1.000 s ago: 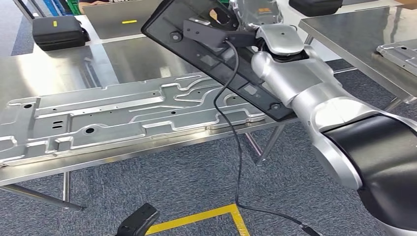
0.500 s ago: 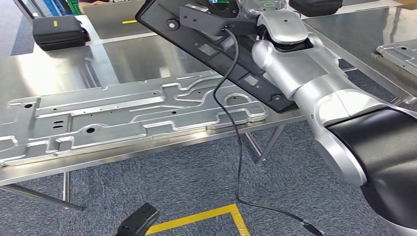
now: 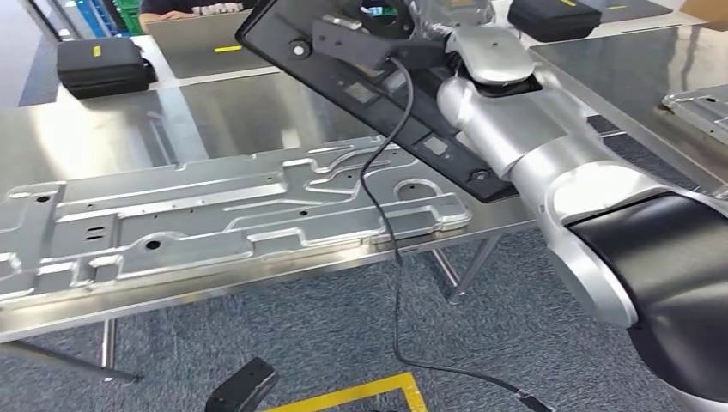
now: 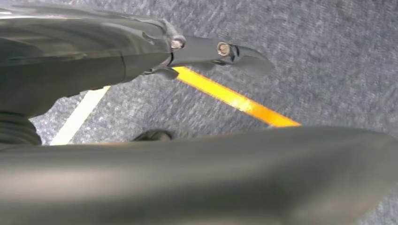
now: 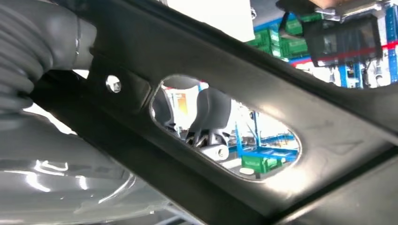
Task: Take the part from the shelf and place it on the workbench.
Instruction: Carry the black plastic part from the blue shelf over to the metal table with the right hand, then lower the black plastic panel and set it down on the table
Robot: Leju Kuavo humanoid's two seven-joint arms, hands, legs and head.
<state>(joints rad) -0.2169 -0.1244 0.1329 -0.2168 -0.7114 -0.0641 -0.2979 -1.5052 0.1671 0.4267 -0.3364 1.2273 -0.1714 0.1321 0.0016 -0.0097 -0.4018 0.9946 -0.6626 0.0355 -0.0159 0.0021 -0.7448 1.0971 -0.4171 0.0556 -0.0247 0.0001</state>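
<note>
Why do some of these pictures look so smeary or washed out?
Head view: sharp, though the steel workbench throws pale glare. Left wrist view: motion-blurred, the yellow floor tape soft. Right wrist view: the black part sits too close to focus, and the bright background seen through its hole is overexposed.

Our right arm (image 3: 549,146) is built of rounded silver shells with a brushed, slightly glossy finish, joined end to end. The shell nearest the body gives way to a broad matte black cover (image 3: 670,283), edged by a pale silver rim. At the wrist sits a domed silver cap (image 3: 491,53) with a small dark dot at its centre. A black bracket (image 3: 356,41) is mounted there, and a thin black cable (image 3: 397,257) runs from it. In the right wrist view we see a grey ribbed cover (image 5: 21,61) (soft-looking, like a bellows). In the left wrist view, dark grey fingers (image 4: 220,50) carry two small metal screws
</note>
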